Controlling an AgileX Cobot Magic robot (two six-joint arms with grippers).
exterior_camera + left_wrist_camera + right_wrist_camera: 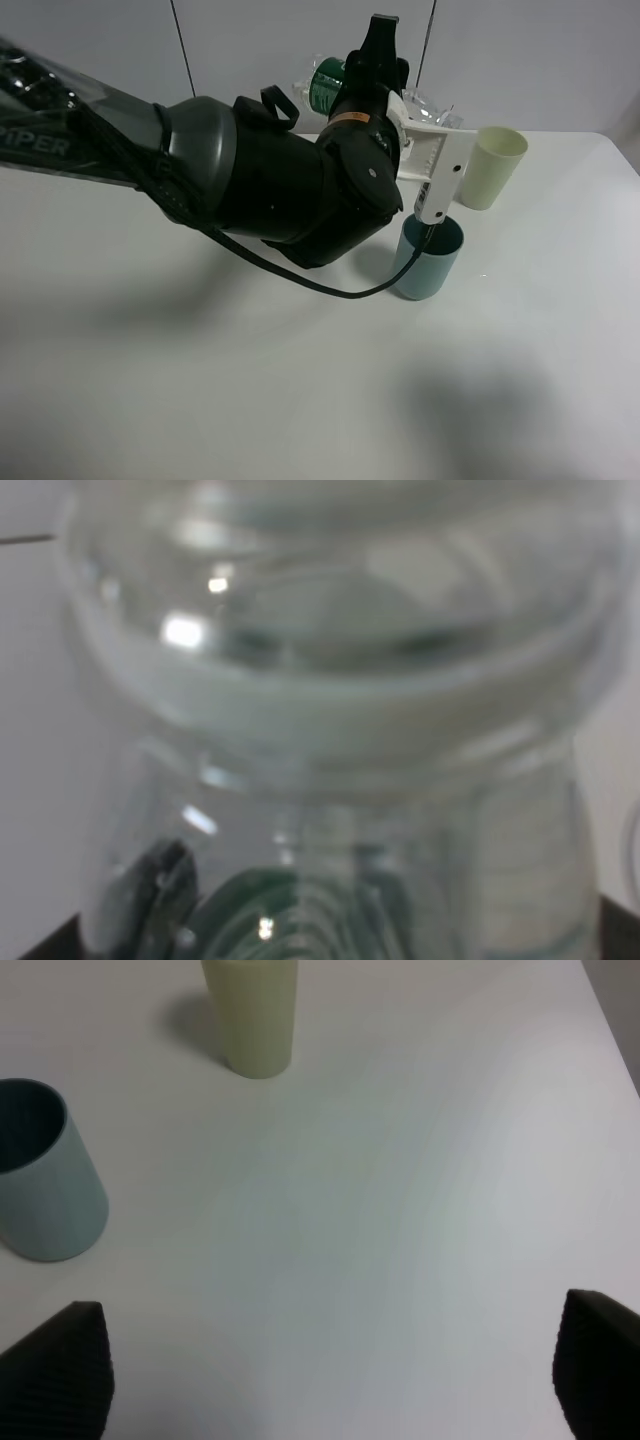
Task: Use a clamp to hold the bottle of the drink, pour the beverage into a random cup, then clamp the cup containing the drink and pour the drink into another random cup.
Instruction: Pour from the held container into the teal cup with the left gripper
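Two cups stood close together on the white table (200, 380): the teal cup (428, 262) nearer the middle, and the pale yellow-green cup (493, 168) just beyond it toward the far right edge, the two apart and both upright. My left clamp (428, 150) was closed on the bottle (325, 82), which lay tipped over on its side in the air, above and behind the teal cup. Its green label showed past the black body of my arm and its clear part poked out beside my white camera bracket. The bracket reached down to just over the teal cup's rim. Seen from my left wrist, the bottle (330, 680) filled the whole view, blurred and glassy, with a bit of green low down, and I could not tell how much of the beverage was in it or in the cup. My right clamp (330, 1370) hung over bare table with its dark fingertips (60, 1370) spread wide and nothing between them; the teal cup (40, 1190) and the pale cup (255, 1010) sat well ahead of it.
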